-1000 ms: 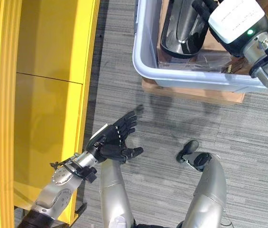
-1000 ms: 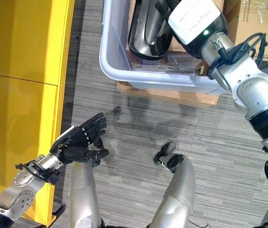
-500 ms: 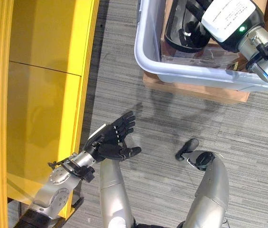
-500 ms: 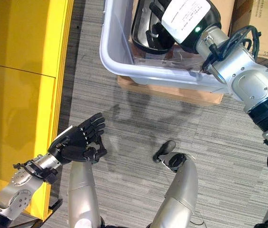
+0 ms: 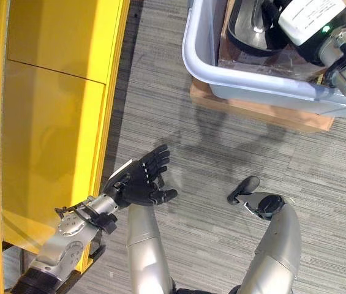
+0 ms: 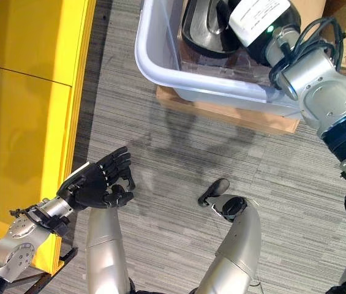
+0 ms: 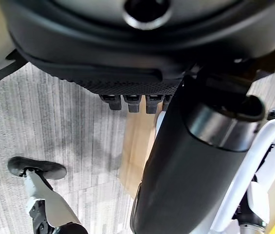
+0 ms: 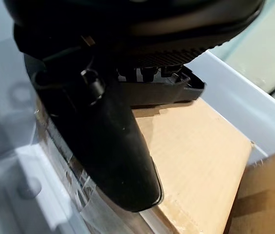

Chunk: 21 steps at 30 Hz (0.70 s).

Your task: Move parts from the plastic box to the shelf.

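Big yellow shelf (image 5: 56, 110) runs down the left side, and the plastic box (image 5: 204, 61) sits far right on a cardboard slab (image 5: 264, 113) over the carpet (image 5: 221, 153). A dark shiny part (image 5: 252, 30) is inside the box on cardboard packaging (image 8: 195, 151), with the right hand (image 6: 237, 12) reaching in at it, its fingers spread wide. Left hand (image 5: 139, 182) hangs near the shelf, fingers spread loose and holding nothing.
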{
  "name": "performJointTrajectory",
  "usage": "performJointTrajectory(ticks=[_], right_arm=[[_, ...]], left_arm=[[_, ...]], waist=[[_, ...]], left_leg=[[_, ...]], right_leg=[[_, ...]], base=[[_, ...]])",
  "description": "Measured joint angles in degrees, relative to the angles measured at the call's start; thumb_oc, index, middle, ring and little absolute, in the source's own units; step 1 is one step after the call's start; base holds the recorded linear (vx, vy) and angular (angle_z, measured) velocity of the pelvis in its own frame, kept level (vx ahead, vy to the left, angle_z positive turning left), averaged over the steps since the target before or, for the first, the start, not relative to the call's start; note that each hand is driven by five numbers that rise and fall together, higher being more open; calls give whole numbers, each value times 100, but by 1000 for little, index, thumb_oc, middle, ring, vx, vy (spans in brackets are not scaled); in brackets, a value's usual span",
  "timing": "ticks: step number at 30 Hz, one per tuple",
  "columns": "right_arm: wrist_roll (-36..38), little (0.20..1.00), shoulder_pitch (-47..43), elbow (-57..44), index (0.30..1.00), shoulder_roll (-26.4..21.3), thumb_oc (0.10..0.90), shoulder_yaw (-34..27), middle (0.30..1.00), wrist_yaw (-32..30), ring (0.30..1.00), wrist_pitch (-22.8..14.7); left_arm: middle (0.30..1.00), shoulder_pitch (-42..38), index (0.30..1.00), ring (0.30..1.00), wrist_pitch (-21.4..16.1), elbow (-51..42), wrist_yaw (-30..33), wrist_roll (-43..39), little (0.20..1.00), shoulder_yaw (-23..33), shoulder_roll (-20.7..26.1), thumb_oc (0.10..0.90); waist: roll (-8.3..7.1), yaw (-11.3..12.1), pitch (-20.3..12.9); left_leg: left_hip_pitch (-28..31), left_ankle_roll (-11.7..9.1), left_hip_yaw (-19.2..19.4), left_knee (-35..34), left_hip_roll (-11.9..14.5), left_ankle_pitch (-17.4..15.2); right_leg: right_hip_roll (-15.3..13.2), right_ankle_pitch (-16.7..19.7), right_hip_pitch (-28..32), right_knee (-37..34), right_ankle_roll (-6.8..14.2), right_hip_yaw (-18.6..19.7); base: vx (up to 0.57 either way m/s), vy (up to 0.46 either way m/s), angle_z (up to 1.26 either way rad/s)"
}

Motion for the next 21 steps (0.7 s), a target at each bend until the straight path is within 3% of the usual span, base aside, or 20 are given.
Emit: performJointTrajectory(ticks=[10,11,12,13,21], right_arm=[[-75,1000,-451,256,1000,-10,900,-3,1000,-47,1000,-20],[-75,934,-451,267,934,-11,853,-2,934,-50,934,-30],[-72,800,-466,272,800,-10,757,-1,800,-62,800,-48],[-69,300,-475,266,300,-10,400,0,300,-66,300,-53],[-23,300,-605,292,300,-92,400,-32,300,-786,300,-60]], left_arm=[[1000,-283,1000,1000,-10,156,6,2,1000,-118,2,900],[1000,-307,1000,1000,-10,170,5,2,1000,-131,2,900],[1000,-341,1000,1000,-12,193,4,0,1000,-143,2,900],[1000,-357,1000,1000,-11,203,4,0,1000,-146,2,900],[1000,-403,1000,1000,-29,203,9,-2,1000,-155,2,900]], waist=[[-5,-93,-5],[-2,-93,-7],[-1,-85,-7],[-1,-84,-7],[12,-71,-15]], left_leg=[[-159,116,261,-368,10,292],[-157,126,280,-401,9,301],[-158,126,286,-411,9,302],[-161,126,288,-413,9,302],[-246,144,306,-411,8,321]], right_leg=[[-79,-70,-367,40,-25,1],[-87,-71,-381,39,-27,1],[-88,-72,-388,41,-29,0],[-88,-72,-392,41,-29,0],[-127,-109,-547,135,-93,11]], base=[[0,-21,7],[5,4,5],[6,5,4],[0,0,0],[3,-2,0]])
